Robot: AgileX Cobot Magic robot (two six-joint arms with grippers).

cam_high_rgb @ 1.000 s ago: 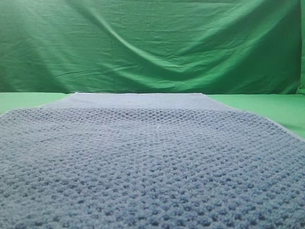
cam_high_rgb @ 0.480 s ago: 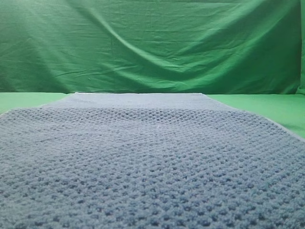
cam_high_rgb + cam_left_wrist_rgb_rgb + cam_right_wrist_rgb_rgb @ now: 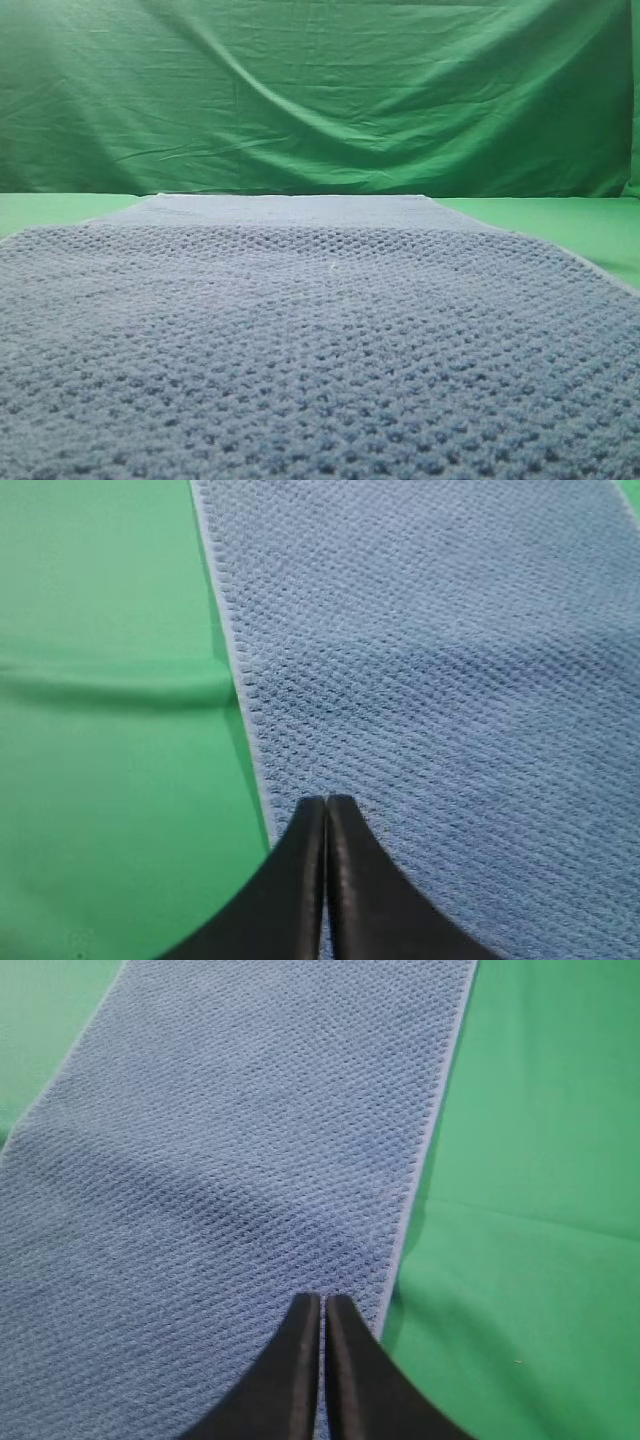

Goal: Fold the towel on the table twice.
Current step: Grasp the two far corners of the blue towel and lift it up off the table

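Both sets of black fingers are pressed fully together with nothing between them. One blue-grey waffle-weave towel [image 3: 310, 340] lies spread flat on the green bench [image 3: 560, 222], reaching back toward a wrinkled green backdrop cloth [image 3: 320, 90]. The left gripper [image 3: 326, 802] is over the towel just inside its left hem; the right gripper [image 3: 322, 1300] is just inside its right hem.

Towel [image 3: 320, 340] blue-grey, waffle weave; table [image 3: 100, 780] plain green.
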